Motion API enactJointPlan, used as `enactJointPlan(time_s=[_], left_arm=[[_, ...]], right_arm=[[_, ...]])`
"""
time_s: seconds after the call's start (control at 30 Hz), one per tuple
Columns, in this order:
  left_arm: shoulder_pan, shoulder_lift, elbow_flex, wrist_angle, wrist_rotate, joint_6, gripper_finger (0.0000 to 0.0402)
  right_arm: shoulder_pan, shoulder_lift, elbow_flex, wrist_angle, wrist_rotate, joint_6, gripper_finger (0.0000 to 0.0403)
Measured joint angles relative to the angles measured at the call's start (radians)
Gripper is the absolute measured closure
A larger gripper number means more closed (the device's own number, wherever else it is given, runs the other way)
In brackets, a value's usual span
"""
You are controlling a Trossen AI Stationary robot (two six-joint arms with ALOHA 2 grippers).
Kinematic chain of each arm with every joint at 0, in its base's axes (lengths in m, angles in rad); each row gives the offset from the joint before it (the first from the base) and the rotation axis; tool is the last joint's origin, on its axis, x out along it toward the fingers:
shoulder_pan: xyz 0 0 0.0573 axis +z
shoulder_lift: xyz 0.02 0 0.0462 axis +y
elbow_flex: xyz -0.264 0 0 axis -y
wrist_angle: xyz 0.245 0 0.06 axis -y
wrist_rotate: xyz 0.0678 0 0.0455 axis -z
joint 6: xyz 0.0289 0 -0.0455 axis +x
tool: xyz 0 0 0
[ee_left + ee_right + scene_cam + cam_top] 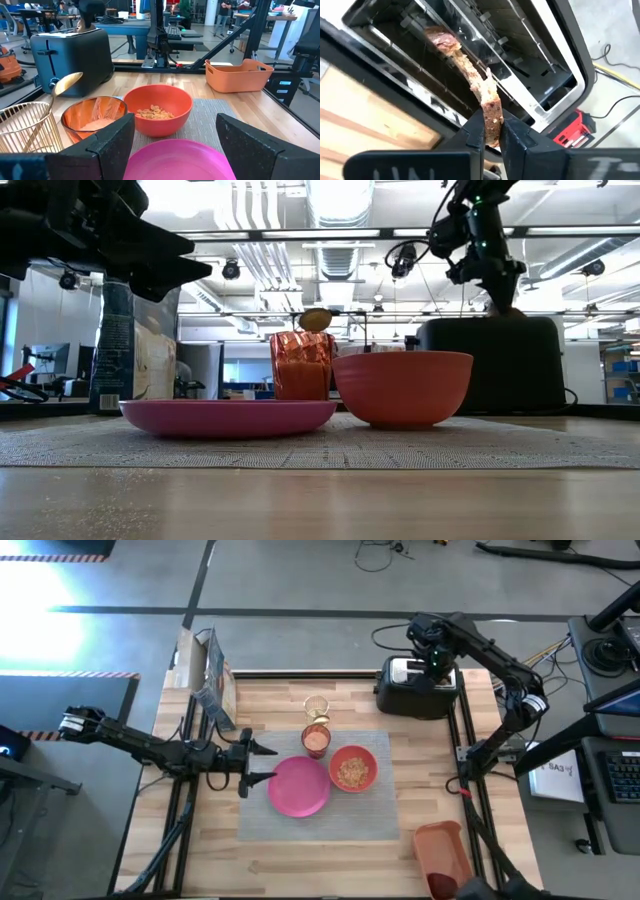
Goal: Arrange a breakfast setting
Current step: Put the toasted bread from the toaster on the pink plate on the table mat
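Observation:
The toast [470, 75] stands on edge in a slot of the black-and-silver toaster [415, 687] at the table's far right. My right gripper [492, 134] is above the toaster, pointing down, shut on the toast. On the grey placemat [320, 820] sit the pink plate [298, 786], the orange bowl [352, 768] with cereal in it, and the orange cup [316, 740]. The gold spoon [67, 83] stands in a wire holder [25, 125] behind the cup. My left gripper [256, 762] is open and level, just left of the plate, with its fingers [110, 145] well above the height of the plate's rim. My right gripper pinches the toast's upper edge [490, 107], at the slice's end nearest the fingers, between its two fingers. The fingers come from above, pointing steeply down, one on each flat face. The slice is upright, with the rest of it down in the toaster's slot.
An orange tray [440, 852] lies at the table's near right edge. A box and a bag [205, 675] stand at the far left corner. Bare wood shows in front of the placemat and between the toaster and the tray.

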Motion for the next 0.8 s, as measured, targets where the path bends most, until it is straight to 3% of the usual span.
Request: enactJointPlan(time_s=[0.67,0.8], left_arm=[[0.000,0.000,0.000,0.009,0.000,-0.003,0.0139],[0.000,0.000,0.000,0.010,0.000,-0.004,0.0139]], right_arm=[[0.000,-0.086,0.224,-0.014,-0.002,-0.131,0.0371],[0.000,-0.098,0.274,-0.014,-0.108,-0.106,0.0371]])
